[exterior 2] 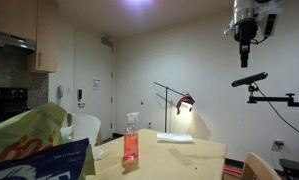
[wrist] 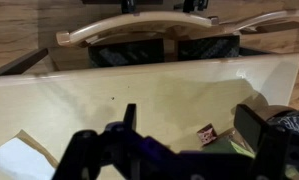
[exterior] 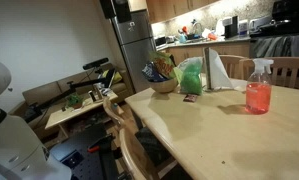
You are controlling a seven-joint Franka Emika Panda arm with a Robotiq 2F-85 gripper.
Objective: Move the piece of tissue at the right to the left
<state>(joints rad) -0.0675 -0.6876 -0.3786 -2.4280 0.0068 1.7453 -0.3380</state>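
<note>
End effector (exterior 2: 245, 58) hangs high above the counter (exterior 2: 204, 152) in an exterior view, jaws spread wide and released, nothing in them. From the wrist view, the two dark fingers frame the tabletop with a small reddish packet on it, and the tissue (wrist: 14, 162) shows white in the bottom-left corner, off to one side of the fingers, not under them. That's the key relation: the tissue lies flat on the counter well below and to the side, so I'd expect a sideways shift, then a long drop. In an exterior view the tissue (exterior 2: 174, 138) reads as a wide, thin sheet near the counter's far end, with a pink spray bottle (exterior 2: 131, 148) nearby.
</note>
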